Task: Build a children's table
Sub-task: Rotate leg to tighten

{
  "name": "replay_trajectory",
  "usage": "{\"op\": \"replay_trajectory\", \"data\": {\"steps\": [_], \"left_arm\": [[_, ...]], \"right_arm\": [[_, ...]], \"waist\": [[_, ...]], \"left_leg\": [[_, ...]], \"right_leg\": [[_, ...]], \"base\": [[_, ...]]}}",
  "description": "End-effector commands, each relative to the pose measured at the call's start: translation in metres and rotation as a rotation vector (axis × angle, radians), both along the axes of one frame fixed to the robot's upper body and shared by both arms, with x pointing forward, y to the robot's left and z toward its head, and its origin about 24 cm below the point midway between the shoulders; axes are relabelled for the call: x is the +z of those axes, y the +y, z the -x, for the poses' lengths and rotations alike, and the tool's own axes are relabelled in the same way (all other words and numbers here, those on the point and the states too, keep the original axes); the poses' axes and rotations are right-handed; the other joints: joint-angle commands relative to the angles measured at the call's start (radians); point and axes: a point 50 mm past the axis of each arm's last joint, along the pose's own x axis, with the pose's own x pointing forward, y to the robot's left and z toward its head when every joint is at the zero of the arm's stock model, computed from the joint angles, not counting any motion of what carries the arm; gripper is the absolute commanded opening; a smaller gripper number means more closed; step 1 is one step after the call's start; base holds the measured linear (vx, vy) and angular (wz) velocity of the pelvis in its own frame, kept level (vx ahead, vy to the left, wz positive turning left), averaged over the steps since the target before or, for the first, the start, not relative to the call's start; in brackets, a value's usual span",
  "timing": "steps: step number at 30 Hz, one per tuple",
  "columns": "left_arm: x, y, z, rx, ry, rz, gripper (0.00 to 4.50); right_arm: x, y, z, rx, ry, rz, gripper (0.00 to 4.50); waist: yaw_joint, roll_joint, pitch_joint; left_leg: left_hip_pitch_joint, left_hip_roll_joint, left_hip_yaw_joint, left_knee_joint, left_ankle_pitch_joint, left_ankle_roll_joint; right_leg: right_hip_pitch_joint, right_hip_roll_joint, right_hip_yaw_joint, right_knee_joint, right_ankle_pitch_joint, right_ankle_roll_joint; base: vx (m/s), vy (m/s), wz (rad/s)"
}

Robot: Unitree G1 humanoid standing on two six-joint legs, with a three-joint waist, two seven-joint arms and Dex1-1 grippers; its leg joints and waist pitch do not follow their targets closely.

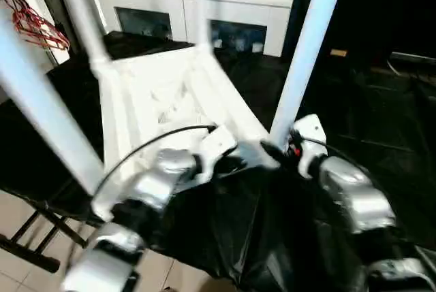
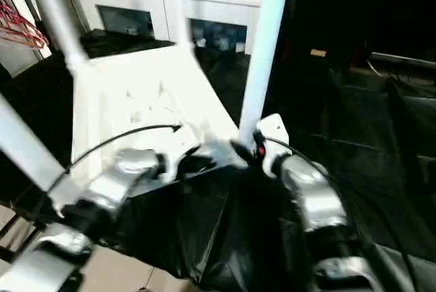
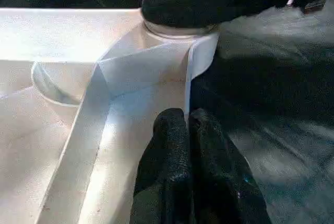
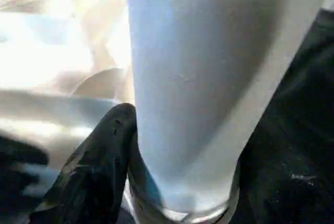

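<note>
At the tabletop [image 1: 163, 101] corner, left gripper [image 3: 188, 125] pinches the rim; right gripper [image 4: 182, 182] clamps a leg [image 1: 303, 54].

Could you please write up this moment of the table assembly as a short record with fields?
tabletop: upside down on black sheet, ribbed underside up
legs standing: four, one at each corner
near-right leg: upright in its corner socket
right gripper: fingers around the base of that leg
left gripper: fingers together on the tabletop's near rim, beside that socket
background: white cabinet with glass doors
floor: pale tiles at near left
</note>
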Motion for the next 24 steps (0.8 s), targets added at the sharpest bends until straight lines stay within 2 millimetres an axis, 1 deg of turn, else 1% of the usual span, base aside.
{"op": "replay_trajectory", "data": {"steps": [1, 2, 3, 4, 5, 6, 8, 9, 10, 11, 13, 14, 15, 16, 17, 18, 19, 20, 22, 24], "left_arm": [[0.021, -0.019, -0.008, 0.044, -0.075, 0.103, 0.00], [0.021, -0.019, -0.007, 0.029, -0.081, 0.099, 0.00], [0.021, -0.018, -0.007, 0.026, -0.082, 0.098, 0.00], [0.021, -0.018, -0.007, 0.019, -0.083, 0.096, 0.00], [0.021, -0.018, -0.007, 0.019, -0.083, 0.096, 0.00], [0.022, -0.015, -0.005, -0.011, -0.084, 0.112, 0.00], [0.023, -0.010, -0.003, -0.049, -0.079, 0.122, 0.00], [0.023, -0.009, -0.003, -0.054, -0.079, 0.123, 0.00], [0.023, -0.006, -0.001, -0.080, -0.076, 0.127, 0.00], [0.022, -0.004, 0.000, -0.087, -0.073, 0.127, 0.00], [0.022, 0.000, 0.001, -0.111, -0.068, 0.125, 0.00], [0.021, 0.006, 0.004, -0.144, -0.057, 0.125, 0.00], [0.021, 0.007, 0.004, -0.149, -0.056, 0.125, 0.00], [0.020, 0.013, 0.006, -0.191, -0.049, 0.115, 0.00], [0.019, 0.019, 0.008, -0.230, -0.044, 0.090, 0.00], [0.018, 0.023, 0.009, -0.251, -0.042, 0.070, 0.00], [0.018, 0.024, 0.009, -0.257, -0.041, 0.064, 0.00], [0.018, 0.027, 0.010, -0.268, -0.040, 0.054, 0.00], [0.017, 0.035, 0.010, -0.301, -0.029, 0.026, 0.00], [0.018, 0.038, 0.011, -0.314, -0.025, 0.019, 0.00]], "right_arm": [[-0.015, 0.034, 0.007, 0.069, 0.067, -0.046, 2.59], [-0.011, 0.039, 0.008, 0.114, 0.055, -0.114, 2.59], [-0.010, 0.040, 0.009, 0.120, 0.054, -0.128, 2.59], [-0.009, 0.040, 0.008, 0.111, 0.047, -0.136, 3.15], [-0.009, 0.040, 0.008, 0.111, 0.047, -0.136, 3.15], [-0.007, 0.037, 0.007, 0.121, 0.041, -0.132, 3.29], [-0.004, 0.031, 0.006, 0.139, 0.023, -0.090, 3.47], [-0.003, 0.030, 0.006, 0.142, 0.021, -0.086, 3.47], [-0.001, 0.026, 0.005, 0.166, 0.015, -0.075, 3.66], [0.000, 0.025, 0.006, 0.181, 0.010, -0.069, 3.66], [0.003, 0.021, 0.007, 0.230, 0.002, -0.054, 3.66], [0.007, 0.016, 0.010, 0.307, -0.013, -0.026, 3.66], [0.007, 0.016, 0.010, 0.315, -0.013, -0.024, 3.66], [0.012, 0.011, 0.014, 0.389, -0.017, -0.016, 3.66], [0.014, 0.007, 0.019, 0.459, -0.014, 0.005, 3.66], [0.015, 0.004, 0.022, 0.512, -0.005, 0.021, 3.66], [0.015, 0.003, 0.024, 0.529, -0.002, 0.026, 3.66], [0.016, 0.002, 0.026, 0.559, 0.004, 0.035, 3.66], [0.016, -0.003, 0.033, 0.638, 0.036, 0.060, 3.66], [0.016, -0.005, 0.035, 0.660, 0.043, 0.070, 3.66]], "waist": [[0.001, -0.015, -0.058], [0.001, -0.016, -0.060], [0.004, -0.016, -0.061], [0.004, -0.015, -0.061], [0.004, -0.015, -0.061], [0.005, -0.016, -0.060], [0.005, -0.016, -0.058], [0.004, -0.016, -0.058], [0.003, -0.016, -0.057], [0.002, -0.014, -0.057], [0.001, -0.014, -0.056], [0.000, -0.014, -0.056], [0.001, -0.013, -0.057], [0.002, -0.013, -0.058], [0.007, -0.015, -0.059], [0.007, -0.014, -0.060], [0.011, -0.014, -0.059], [0.012, -0.011, -0.060], [0.014, -0.011, -0.059], [0.014, -0.012, -0.059]], "left_leg": [[0.005, 0.030, -0.011, -0.073, -0.198, 0.022], [0.001, 0.029, -0.010, -0.073, -0.192, 0.030], [0.001, 0.030, -0.010, -0.071, -0.176, 0.038], [0.002, 0.030, -0.008, -0.070, -0.169, 0.045], [0.002, 0.030, -0.008, -0.070, -0.167, 0.048], [0.001, 0.029, -0.007, -0.070, -0.166, 0.051], [0.000, 0.028, -0.007, -0.072, -0.182, 0.052], [0.000, 0.029, -0.008, -0.073, -0.185, 0.051], [0.000, 0.029, -0.008, -0.074, -0.193, 0.048], [0.001, 0.030, -0.009, -0.074, -0.197, 0.046], [0.000, 0.033, -0.010, -0.075, -0.204, 0.047], [0.000, 0.033, -0.009, -0.074, -0.200, 0.051], [0.001, 0.034, -0.009, -0.074, -0.199, 0.052], [0.001, 0.033, -0.008, -0.073, -0.193, 0.058], [-0.001, 0.034, -0.009, -0.071, -0.174, 0.066], [-0.001, 0.034, -0.008, -0.070, -0.167, 0.073], [-0.001, 0.035, -0.007, -0.069, -0.161, 0.080], [0.003, 0.038, -0.007, -0.069, -0.164, 0.083], [0.002, 0.039, -0.007, -0.070, -0.165, 0.080], [0.002, 0.040, -0.007, -0.070, -0.169, 0.077]], "right_leg": [[0.043, -0.063, 0.042, -0.096, -0.350, -0.135], [0.047, -0.062, 0.042, -0.091, -0.305, -0.150], [0.050, -0.062, 0.042, -0.085, -0.258, -0.164], [0.049, -0.062, 0.043, -0.083, -0.229, -0.176], [0.050, -0.062, 0.043, -0.083, -0.223, -0.180], [0.052, -0.063, 0.043, -0.083, -0.223, -0.182], [0.053, -0.065, 0.042, -0.088, -0.266, -0.175], [0.054, -0.065, 0.041, -0.088, -0.278, -0.173], [0.052, -0.065, 0.042, -0.090, -0.295, -0.167], [0.052, -0.065, 0.042, -0.090, -0.302, -0.166], [0.054, -0.066, 0.042, -0.089, -0.298, -0.170], [0.052, -0.065, 0.043, -0.089, -0.287, -0.173], [0.052, -0.065, 0.043, -0.087, -0.282, -0.175], [0.052, -0.064, 0.043, -0.085, -0.262, -0.182], [0.057, -0.065, 0.044, -0.081, -0.228, -0.188], [0.055, -0.063, 0.044, -0.079, -0.210, -0.192], [0.056, -0.063, 0.045, -0.078, -0.189, -0.196], [0.051, -0.063, 0.044, -0.076, -0.178, -0.207], [0.053, -0.063, 0.043, -0.074, -0.174, -0.216], [0.053, -0.064, 0.043, -0.072, -0.170, -0.225]], "base": [[0.000, 0.000, 0.00], [0.000, 0.000, 0.00], [0.000, 0.000, 0.00], [0.000, 0.000, 0.00], [0.000, 0.000, 0.00], [0.000, 0.000, 0.00], [0.000, 0.000, 0.00], [0.000, 0.000, 0.00], [0.000, 0.000, 0.00], [0.000, 0.000, 0.00], [0.000, 0.000, 0.00], [0.000, 0.000, 0.00], [0.000, 0.000, 0.00], [0.000, 0.000, 0.00], [0.000, 0.000, 0.00], [0.000, 0.000, 0.00], [0.000, 0.000, 0.00], [0.000, 0.000, 0.00], [0.000, 0.000, 0.00], [0.000, 0.000, 0.00]]}}
